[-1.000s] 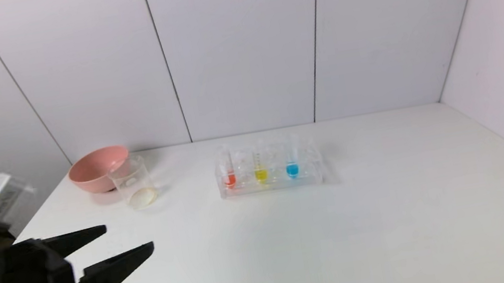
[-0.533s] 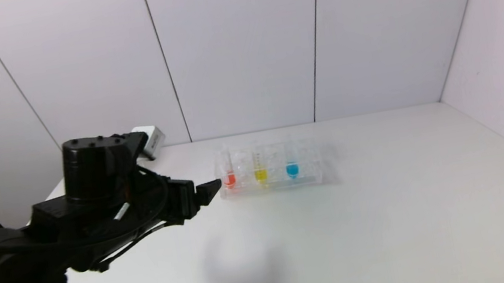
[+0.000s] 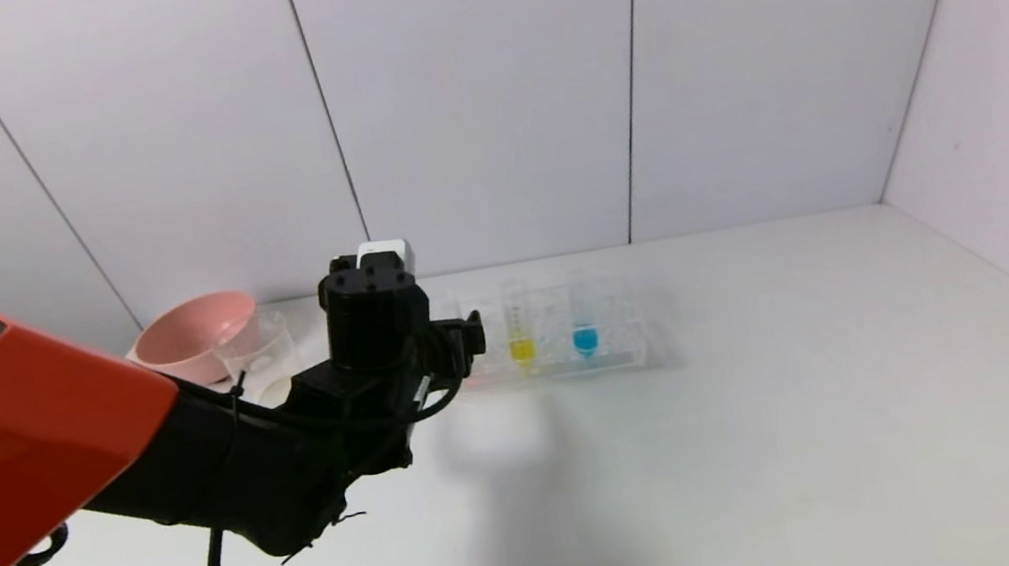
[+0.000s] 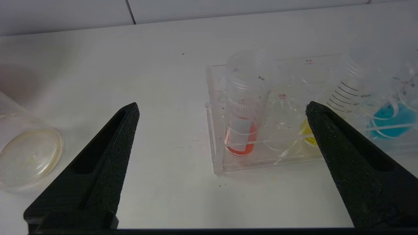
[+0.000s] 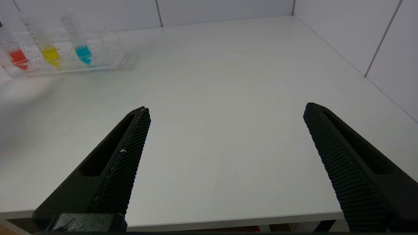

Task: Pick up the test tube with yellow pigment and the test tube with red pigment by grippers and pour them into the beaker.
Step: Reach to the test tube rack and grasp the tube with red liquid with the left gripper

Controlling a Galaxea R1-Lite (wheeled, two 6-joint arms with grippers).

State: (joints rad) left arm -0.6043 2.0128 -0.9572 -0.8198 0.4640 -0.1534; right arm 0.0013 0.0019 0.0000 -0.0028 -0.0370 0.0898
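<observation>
left arm, black with an orange cover, is reaching forward and across the white bench [image 3: 793, 440] from the robot's left, with the wrist sitting just short of the clear plastic tube rack [image 3: 622, 352]. in the head view the wrist block is hiding the rack's left end.

left claw [image 4: 222, 111] is standing released, its two black textured fingers [image 4: 111, 153] spread wide and holding nothing. in the left wrist view the slim clear test tube with red pigment at its tip [image 4: 243, 107] is sitting upright in the end slot of the rack, between the spread fingers and not touching either one. the slim clear graduated test tube with yellow pigment at its tip [image 3: 519, 326] is standing upright two slots along, partly behind one finger in the left wrist view. a third clear tube with blue pigment [image 3: 582, 319] is standing beyond it in the same rack.

the small clear cylindrical beaker [image 3: 257, 347] is sitting on the bench to the left of the arm, just beside a pink bowl [image 3: 189, 338]; whether they touch is not clear.

right claw [image 5: 225, 112] is hanging low at the near edge of the bench, well apart from the rack, fingers spread and gripping nothing.
</observation>
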